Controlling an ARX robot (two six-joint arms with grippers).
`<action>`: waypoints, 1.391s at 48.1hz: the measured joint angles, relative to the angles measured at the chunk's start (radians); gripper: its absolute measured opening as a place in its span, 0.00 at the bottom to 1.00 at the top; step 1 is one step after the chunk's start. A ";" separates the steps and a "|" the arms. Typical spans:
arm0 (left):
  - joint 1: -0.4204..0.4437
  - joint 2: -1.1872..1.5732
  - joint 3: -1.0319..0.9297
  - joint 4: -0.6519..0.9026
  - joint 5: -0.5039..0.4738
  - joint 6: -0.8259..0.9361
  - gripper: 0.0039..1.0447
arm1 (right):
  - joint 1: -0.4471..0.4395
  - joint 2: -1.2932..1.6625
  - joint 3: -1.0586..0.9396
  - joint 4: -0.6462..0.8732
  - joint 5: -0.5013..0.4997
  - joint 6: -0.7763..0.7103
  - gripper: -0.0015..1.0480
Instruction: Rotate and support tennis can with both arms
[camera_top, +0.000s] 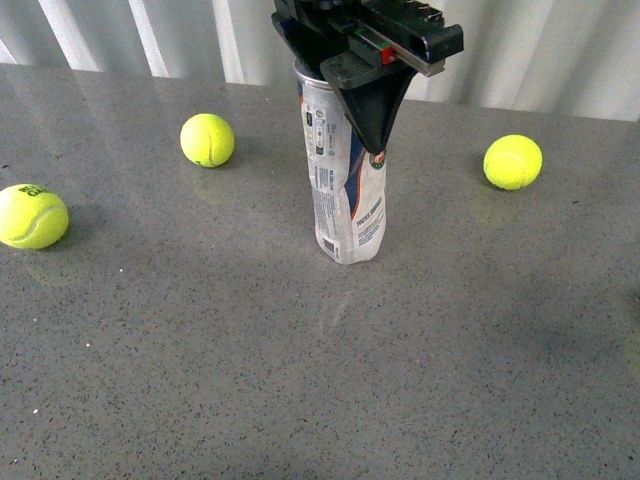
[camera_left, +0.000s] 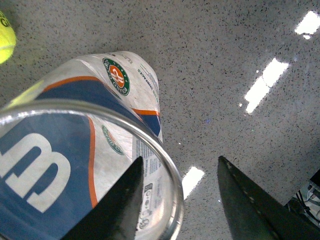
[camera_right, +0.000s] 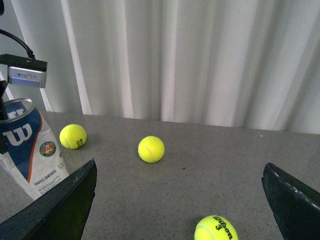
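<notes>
The tennis can (camera_top: 347, 190) stands upright on the grey table, its middle dented and its silver rim (camera_left: 169, 185) open at the top. My left gripper (camera_top: 368, 140) hangs over the can's top, open. In the left wrist view the left gripper (camera_left: 180, 160) straddles the rim: one finger lies across the can's mouth and the other is outside it. My right gripper (camera_right: 179, 164) is open wide and low over the table, with nothing between its fingers. It is off to one side of the can (camera_right: 30, 150) and does not show in the front view.
Yellow tennis balls lie loose on the table: one (camera_top: 207, 139) behind and left of the can, one (camera_top: 32, 216) at the far left, one (camera_top: 512, 162) at the right. A ball (camera_right: 216, 229) lies close under the right gripper. White curtains (camera_right: 175, 60) hang behind the table.
</notes>
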 joint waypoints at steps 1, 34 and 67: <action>-0.002 0.000 0.002 0.000 0.000 0.000 0.49 | 0.000 0.000 0.000 0.000 0.000 0.000 0.93; 0.143 -0.308 -0.251 0.392 0.204 -0.459 0.94 | 0.000 0.000 0.000 0.000 0.000 0.000 0.93; 0.253 -0.797 -1.286 1.849 -0.410 -0.638 0.39 | 0.000 0.000 0.000 0.000 0.003 0.000 0.93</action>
